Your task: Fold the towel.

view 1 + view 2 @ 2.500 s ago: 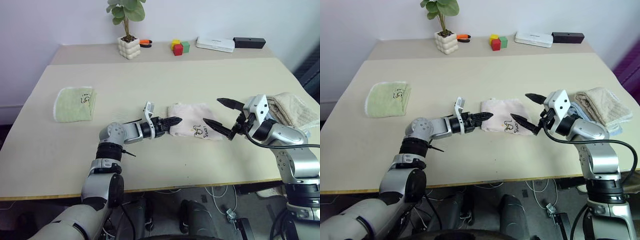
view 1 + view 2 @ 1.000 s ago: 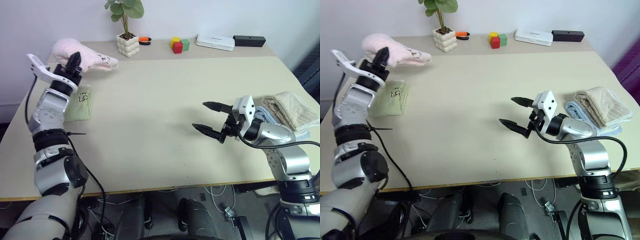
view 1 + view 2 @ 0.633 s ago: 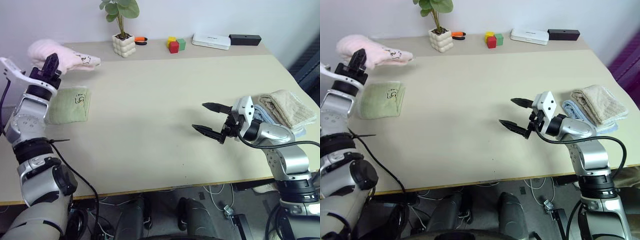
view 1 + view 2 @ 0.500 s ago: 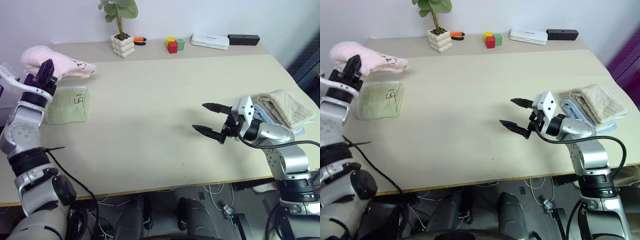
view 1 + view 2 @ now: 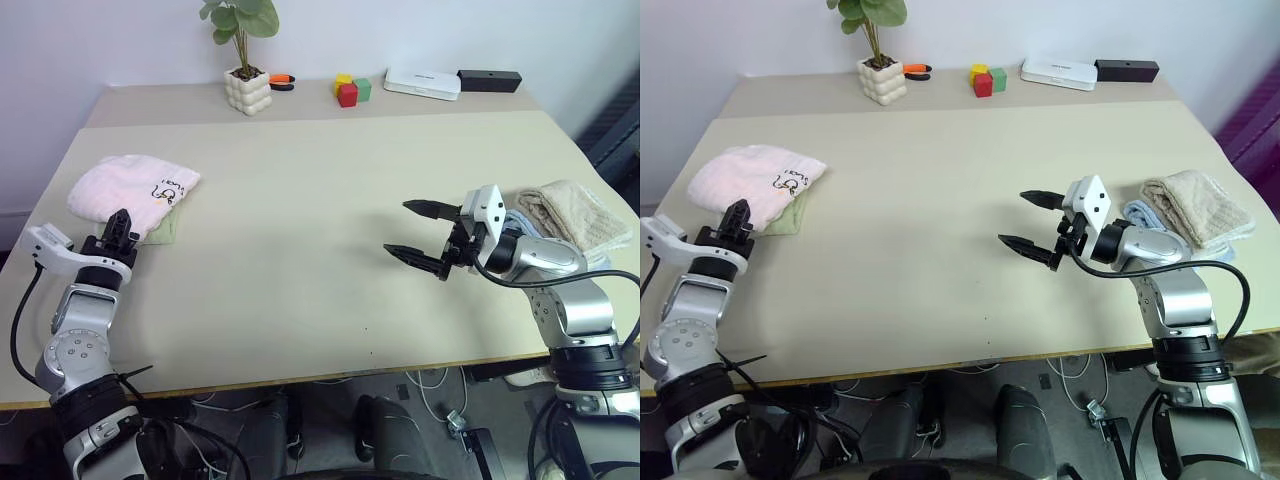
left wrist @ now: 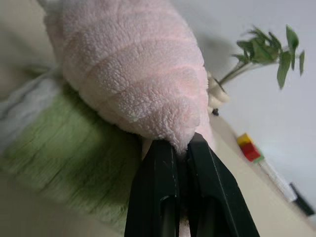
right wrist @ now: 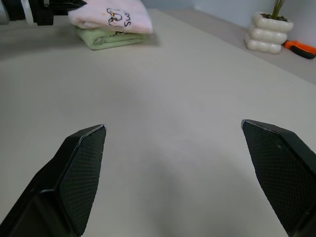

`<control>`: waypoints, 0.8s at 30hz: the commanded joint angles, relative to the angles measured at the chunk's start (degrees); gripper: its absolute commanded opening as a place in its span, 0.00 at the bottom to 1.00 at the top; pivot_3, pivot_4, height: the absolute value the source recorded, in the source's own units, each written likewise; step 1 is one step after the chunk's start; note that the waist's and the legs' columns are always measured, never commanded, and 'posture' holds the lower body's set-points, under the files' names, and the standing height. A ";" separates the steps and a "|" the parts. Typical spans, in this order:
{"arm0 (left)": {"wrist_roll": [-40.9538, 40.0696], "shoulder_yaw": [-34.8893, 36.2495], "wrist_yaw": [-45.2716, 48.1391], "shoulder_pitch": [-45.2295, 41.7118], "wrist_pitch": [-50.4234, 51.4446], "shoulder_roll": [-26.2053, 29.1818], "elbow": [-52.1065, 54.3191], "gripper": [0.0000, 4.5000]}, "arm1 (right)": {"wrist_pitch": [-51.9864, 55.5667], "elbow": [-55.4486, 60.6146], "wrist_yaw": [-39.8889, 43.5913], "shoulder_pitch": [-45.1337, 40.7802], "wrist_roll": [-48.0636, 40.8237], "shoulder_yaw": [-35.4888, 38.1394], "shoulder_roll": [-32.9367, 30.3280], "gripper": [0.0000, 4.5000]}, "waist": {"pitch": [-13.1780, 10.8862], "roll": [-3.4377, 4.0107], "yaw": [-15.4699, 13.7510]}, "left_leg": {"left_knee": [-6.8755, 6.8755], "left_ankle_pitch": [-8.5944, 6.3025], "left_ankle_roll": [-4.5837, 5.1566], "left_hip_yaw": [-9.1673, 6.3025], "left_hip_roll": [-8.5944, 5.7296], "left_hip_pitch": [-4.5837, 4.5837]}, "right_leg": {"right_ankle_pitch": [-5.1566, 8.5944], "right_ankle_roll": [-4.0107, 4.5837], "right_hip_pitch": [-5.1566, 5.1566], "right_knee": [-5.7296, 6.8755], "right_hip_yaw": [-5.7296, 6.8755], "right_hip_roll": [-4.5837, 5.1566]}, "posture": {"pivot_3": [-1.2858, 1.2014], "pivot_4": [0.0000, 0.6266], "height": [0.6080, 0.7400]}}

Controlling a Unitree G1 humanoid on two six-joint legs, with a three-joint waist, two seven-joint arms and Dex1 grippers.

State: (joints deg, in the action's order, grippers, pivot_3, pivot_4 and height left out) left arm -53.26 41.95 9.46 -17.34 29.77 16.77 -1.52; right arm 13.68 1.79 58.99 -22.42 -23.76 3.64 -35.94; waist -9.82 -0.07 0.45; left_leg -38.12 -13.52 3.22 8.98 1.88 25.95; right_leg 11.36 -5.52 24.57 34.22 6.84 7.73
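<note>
1. Folded pale pink terry towel [image 5: 128,186] lying on small light-green cloth [image 5: 166,228], far left of beige tabletop [image 5: 300,220].
2. Left end effector [image 5: 119,224] at towel's near edge, fingers nearly together (a fold between them).
3. Right end effector [image 5: 420,235] spread wide, empty, above mid-tabletop.

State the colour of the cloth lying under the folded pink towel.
Light green; the cloth shows best in the right wrist view, beneath the pink towel.

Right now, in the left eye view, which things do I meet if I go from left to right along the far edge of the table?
Potted plant → orange tool → coloured blocks → white box → black box.
</note>
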 commanded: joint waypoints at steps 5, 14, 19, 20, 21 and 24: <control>-6.05 1.44 -0.49 2.29 -4.81 -3.60 8.41 0.89 | -1.86 -0.73 -0.04 -1.11 -0.05 0.90 0.11 1.00 | 0.00 0.00 0.06 | 0.00 -0.01 0.01 0.00 0.00 0.00 | 0.00 0.00 0.00 0.00 0.00 0.00 | 0.52 0.24 1.00; -13.70 -2.06 -3.48 9.84 -3.44 -8.43 17.27 0.99 | -3.73 -4.55 0.69 -2.47 0.58 0.77 0.11 1.00 | -0.01 -0.01 0.06 | -0.01 -0.04 0.06 0.00 0.01 0.00 | 0.00 0.02 -0.01 0.00 0.00 -0.02 | 0.52 0.24 1.00; -12.38 -8.80 -1.20 15.16 -2.91 -9.90 23.84 0.99 | -4.68 -6.81 1.53 -3.44 0.69 0.95 -0.07 1.00 | 0.00 0.00 0.08 | -0.01 -0.18 0.29 0.04 -0.01 0.00 | 0.00 0.03 -0.03 -0.07 -0.02 0.00 | 0.52 0.24 1.00; -12.12 -11.35 -0.03 16.17 -2.09 -9.87 25.33 0.99 | -4.94 -7.49 1.98 -3.54 0.56 1.23 -0.33 1.00 | 0.00 0.00 0.06 | -0.01 -0.17 0.29 0.04 0.00 0.01 | 0.00 0.03 -0.02 -0.07 -0.01 0.00 | 0.52 0.24 1.00; -12.74 -14.56 1.98 17.25 -0.13 -9.07 26.96 0.99 | -5.05 -8.20 2.36 -3.67 0.39 1.53 -0.56 1.00 | 0.00 0.00 0.02 | -0.01 -0.18 0.29 0.03 0.00 0.00 | 0.00 0.03 -0.02 -0.07 -0.01 -0.01 | 0.52 0.24 1.00; -8.59 -22.87 13.54 17.40 3.25 -0.02 28.98 0.99 | -2.57 -7.12 1.53 -4.49 -0.88 1.38 0.26 1.00 | -0.01 0.05 -0.04 | -0.01 -0.20 0.32 0.03 0.00 0.02 | 0.01 0.05 0.04 -0.04 0.00 -0.03 | 0.52 0.24 1.00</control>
State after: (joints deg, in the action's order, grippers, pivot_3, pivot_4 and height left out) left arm -62.93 21.28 17.92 1.45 32.09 14.86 24.31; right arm 10.40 -6.95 60.71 -25.32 -22.95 3.51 -35.77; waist -9.83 -0.02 0.41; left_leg -38.12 -13.72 3.53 9.03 1.89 25.98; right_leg 11.36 -5.47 24.71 34.19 6.82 7.70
